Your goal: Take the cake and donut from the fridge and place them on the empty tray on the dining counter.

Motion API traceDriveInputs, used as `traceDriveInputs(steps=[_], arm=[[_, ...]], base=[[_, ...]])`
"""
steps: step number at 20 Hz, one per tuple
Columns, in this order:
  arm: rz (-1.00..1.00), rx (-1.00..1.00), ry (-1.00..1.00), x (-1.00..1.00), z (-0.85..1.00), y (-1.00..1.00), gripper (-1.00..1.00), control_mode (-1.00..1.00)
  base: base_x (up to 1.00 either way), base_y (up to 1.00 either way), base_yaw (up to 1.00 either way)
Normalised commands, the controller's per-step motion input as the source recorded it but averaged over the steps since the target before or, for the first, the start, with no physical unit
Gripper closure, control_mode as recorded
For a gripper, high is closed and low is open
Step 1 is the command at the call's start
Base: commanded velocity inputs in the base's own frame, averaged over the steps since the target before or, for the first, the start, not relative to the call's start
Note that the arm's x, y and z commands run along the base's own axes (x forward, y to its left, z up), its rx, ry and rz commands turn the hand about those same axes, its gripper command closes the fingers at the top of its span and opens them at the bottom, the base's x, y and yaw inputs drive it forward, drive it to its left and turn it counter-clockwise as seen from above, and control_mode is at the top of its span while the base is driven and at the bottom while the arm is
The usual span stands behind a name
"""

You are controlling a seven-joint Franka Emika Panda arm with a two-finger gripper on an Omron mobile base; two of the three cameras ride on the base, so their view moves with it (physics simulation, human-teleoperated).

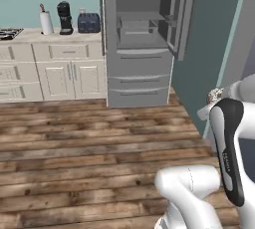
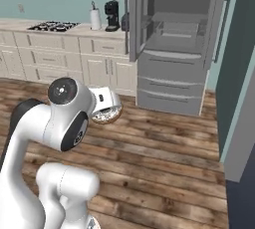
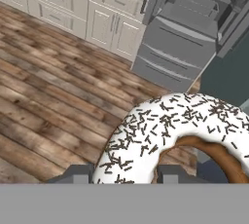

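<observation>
My gripper (image 3: 125,174) is shut on the donut (image 3: 175,135), a brown ring with white icing and dark sprinkles. Its nearer side sits between the two finger tips. The donut (image 2: 105,114) hangs well above the wooden floor, a good way in front of the fridge (image 2: 174,49), and its edge (image 1: 215,95) peeks out beside the arm. The fridge (image 1: 139,49) stands with both upper doors open, showing grey shelves, and I make out nothing on them. It is also in the hand view, as the fridge (image 3: 180,43) beyond the donut. The cake, the tray and the dining counter are out of view.
Left of the fridge runs a wall counter with cream cabinets (image 1: 55,68) holding a coffee machine (image 1: 64,18), a toaster (image 1: 88,23) and a paper roll (image 1: 46,22). A hob (image 2: 54,26) sits further left. A teal wall (image 1: 209,49) closes the right side. Wooden floor (image 1: 89,143) lies open between.
</observation>
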Motion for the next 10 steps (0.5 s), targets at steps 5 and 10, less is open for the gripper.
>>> traceDriveInputs(steps=[5, 10], arm=[[0.00, 0.00, 0.00, 0.00, 0.00, 0.00, 1.00, 1.00], [0.00, 0.00, 0.00, 0.00, 0.00, 0.00, 1.00, 1.00]], base=[[-1.00, 0.50, 0.00], [-1.00, 0.51, 0.00]])
